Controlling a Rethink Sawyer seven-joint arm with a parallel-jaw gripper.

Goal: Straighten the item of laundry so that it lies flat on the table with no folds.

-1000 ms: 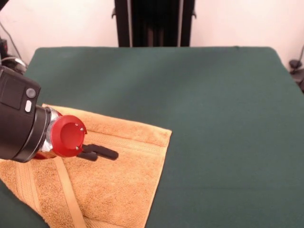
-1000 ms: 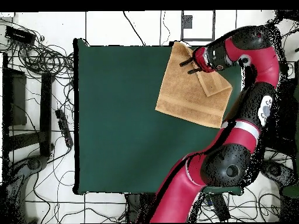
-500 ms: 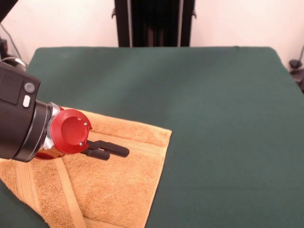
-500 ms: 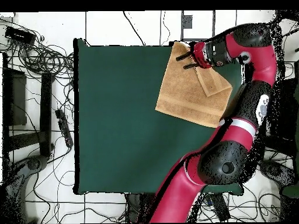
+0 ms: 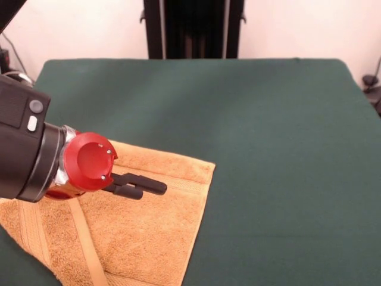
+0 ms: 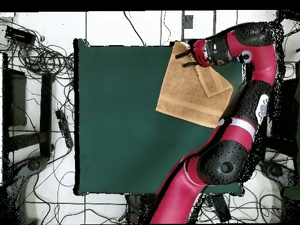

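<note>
The golden-orange towel [image 5: 143, 238] lies on the green table [image 5: 268, 119] at the lower left of the front view. In the overhead view the towel [image 6: 184, 91] sits at the table's [image 6: 117, 117] upper right corner, with a flap [image 6: 215, 83] folded over its right part. My gripper [image 5: 153, 190] hovers well above the towel near its upper edge, fingers pointing sideways, open and holding nothing. In the overhead view the gripper [image 6: 181, 60] is over the towel's top corner.
The robot's black pedestal [image 5: 193, 27] stands behind the far table edge. My arm [image 6: 246, 135] runs along the table's right side in the overhead view. Cables [image 6: 41, 55] and stands lie on the floor to the left.
My gripper has moved a little right in the front view, toward the towel's top corner in the overhead view. The towel has not moved.
</note>
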